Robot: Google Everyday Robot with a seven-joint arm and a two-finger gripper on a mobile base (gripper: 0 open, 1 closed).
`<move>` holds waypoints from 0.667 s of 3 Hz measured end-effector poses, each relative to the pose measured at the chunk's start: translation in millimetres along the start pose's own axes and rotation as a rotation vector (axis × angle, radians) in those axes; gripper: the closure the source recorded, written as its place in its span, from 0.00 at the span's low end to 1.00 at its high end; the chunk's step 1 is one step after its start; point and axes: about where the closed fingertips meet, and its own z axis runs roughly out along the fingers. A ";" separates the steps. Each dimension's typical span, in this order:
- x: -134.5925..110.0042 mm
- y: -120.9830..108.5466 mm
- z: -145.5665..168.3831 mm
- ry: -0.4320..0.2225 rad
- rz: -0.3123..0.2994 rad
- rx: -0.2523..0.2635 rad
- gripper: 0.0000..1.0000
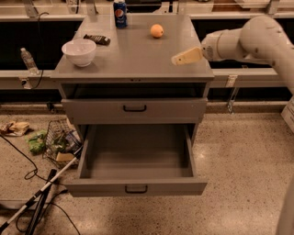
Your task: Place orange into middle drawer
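Note:
The orange point(157, 30) sits on the grey cabinet top point(133, 55), at the back and right of centre. My gripper point(186, 56) hovers over the right front part of the top, in front of and to the right of the orange and apart from it, holding nothing I can see. The white arm point(248, 39) reaches in from the right. Below a dark gap under the top, one drawer with a black handle point(134, 108) is pushed in. The drawer below it point(138, 158) is pulled out and empty.
A white bowl point(79, 51) stands at the top's left front. A blue soda can point(120, 8) stands at the back, with a dark snack packet point(97, 39) left of it. A wire basket with litter point(59, 144) and cables lie on the floor to the left.

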 end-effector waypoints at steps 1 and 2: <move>-16.6 -20.2 38.9 -0.084 0.022 0.089 0.00; -31.3 -37.0 69.8 -0.163 0.045 0.147 0.00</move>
